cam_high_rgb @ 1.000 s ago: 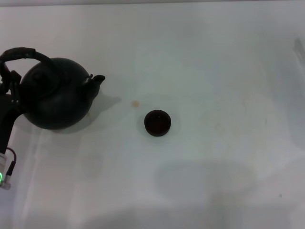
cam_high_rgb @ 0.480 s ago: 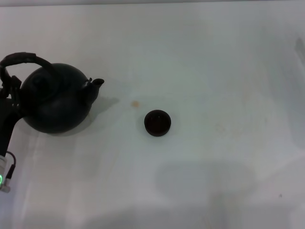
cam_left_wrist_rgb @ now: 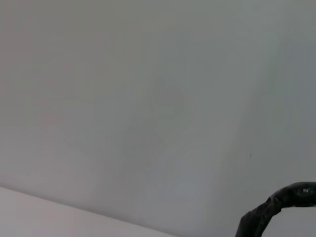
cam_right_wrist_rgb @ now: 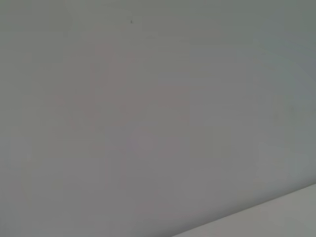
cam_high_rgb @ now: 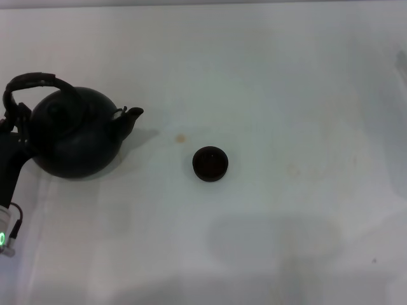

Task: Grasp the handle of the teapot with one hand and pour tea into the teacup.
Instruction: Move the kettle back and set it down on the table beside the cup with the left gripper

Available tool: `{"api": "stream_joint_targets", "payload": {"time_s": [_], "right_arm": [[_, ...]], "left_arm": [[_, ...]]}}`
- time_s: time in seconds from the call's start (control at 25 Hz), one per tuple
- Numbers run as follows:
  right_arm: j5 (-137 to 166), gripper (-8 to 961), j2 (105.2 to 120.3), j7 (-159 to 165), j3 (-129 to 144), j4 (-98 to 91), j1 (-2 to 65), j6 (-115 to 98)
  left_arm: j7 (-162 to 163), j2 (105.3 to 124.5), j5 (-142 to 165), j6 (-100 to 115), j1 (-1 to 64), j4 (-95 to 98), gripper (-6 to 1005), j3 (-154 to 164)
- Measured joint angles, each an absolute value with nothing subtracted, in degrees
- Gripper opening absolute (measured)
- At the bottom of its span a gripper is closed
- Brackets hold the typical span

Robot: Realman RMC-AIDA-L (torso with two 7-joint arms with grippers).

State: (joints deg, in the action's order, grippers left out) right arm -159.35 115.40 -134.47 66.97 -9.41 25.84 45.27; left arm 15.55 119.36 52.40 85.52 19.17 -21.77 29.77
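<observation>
Teapot: the teapot (cam_high_rgb: pixel 75 138) sits at the table's (cam_high_rgb: pixel 286 76) left edge, spout toward the teacup (cam_high_rgb: pixel 210 163), which stands well apart.
Handle: the handle (cam_high_rgb: pixel 35 81) arches thin and rough over the lid, the only sensible hold.
Left gripper: the left gripper (cam_high_rgb: pixel 14 127) is at the handle's outer end; closed on it.
Right gripper: unseen.
Handling: looks heavy, rigid; likely to swing when lifted.

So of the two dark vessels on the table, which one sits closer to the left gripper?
The large round matte black teapot with the arched handle. It sits right beside the left gripper; the tiny dark brown cup stands well apart, past the spout.
</observation>
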Motion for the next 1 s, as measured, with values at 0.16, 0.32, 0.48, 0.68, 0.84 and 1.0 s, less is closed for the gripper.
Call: {"api": "stream_joint_targets", "payload": {"time_s": [0.16,0.32,0.48,0.68,0.84,1.0], "right_arm": [[-159.3,824,115.35,-134.5,67.0,-9.4,25.8,45.3],[-159.3,824,115.31,-134.5,67.0,-9.4,25.7,45.2],[-159.3,824,115.31,-134.5,67.0,-9.4,25.7,45.2],[-159.3,824,115.31,-134.5,67.0,-9.3,25.7,45.2],[-159.3,824,115.31,-134.5,67.0,-9.2,25.7,45.2],[-159.3,824,115.31,-134.5,67.0,-9.2,25.7,45.2]], "left_arm": [[15.6,119.36,52.6,85.2,19.2,-21.8,131,29.8],[15.6,119.36,52.8,85.2,19.3,-21.8,135,29.9],[15.6,119.36,53.3,85.4,19.3,-21.8,136,30.2],[15.6,119.42,55.8,86.0,18.8,-20.5,137,29.8],[15.6,119.44,54.9,85.9,18.7,-20.5,160,29.6],[15.5,119.5,54.6,86.1,18.7,-20.5,247,29.5]]}}
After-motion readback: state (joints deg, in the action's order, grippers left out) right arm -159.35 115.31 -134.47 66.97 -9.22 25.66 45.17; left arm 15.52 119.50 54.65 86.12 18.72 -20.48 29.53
